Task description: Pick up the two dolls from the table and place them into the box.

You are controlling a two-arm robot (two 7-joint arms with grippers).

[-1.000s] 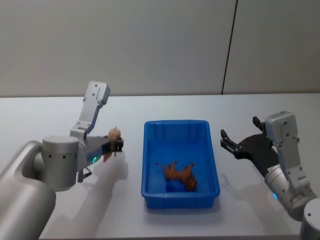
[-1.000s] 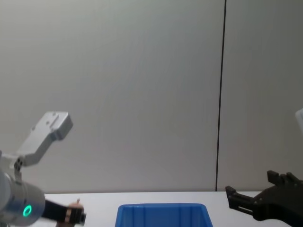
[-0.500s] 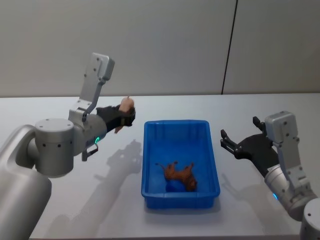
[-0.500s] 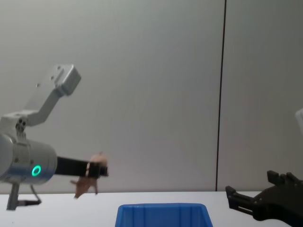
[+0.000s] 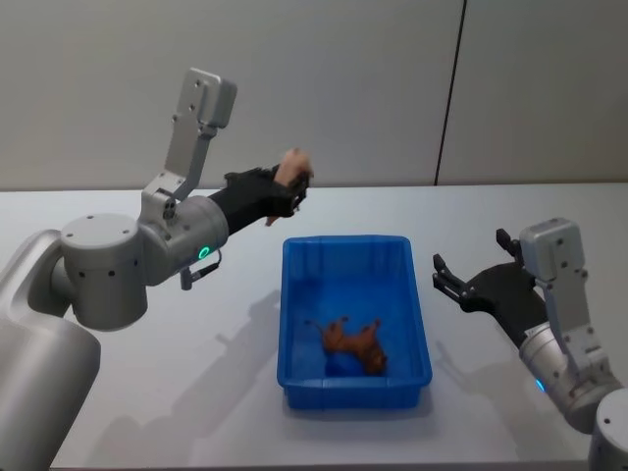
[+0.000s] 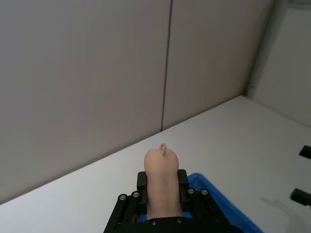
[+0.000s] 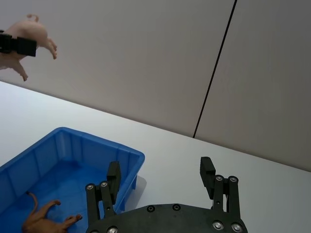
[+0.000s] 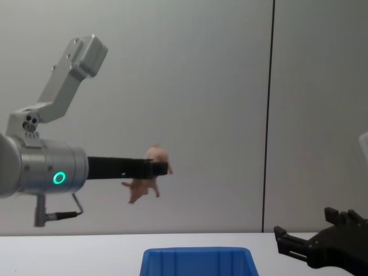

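A pink pig doll (image 5: 291,167) (image 8: 147,177) (image 6: 162,182) (image 7: 29,36) hangs in the air, held by my left gripper (image 5: 294,183) (image 8: 161,169), which is shut on it high above the far left corner of the blue box (image 5: 299,383) (image 8: 198,261) (image 7: 58,155). A brown doll (image 5: 355,343) (image 7: 48,218) lies on the box floor. The box stands on the white table (image 5: 196,392). My right gripper (image 5: 446,280) (image 7: 160,177) (image 8: 287,244) hovers open to the right of the box, with nothing between its fingers.
A grey wall with a dark vertical seam (image 5: 447,93) stands behind the table. Bare tabletop stretches on both sides of the box.
My left gripper has risen and moved right toward the box with the pink doll in it. The right arm has stayed still.
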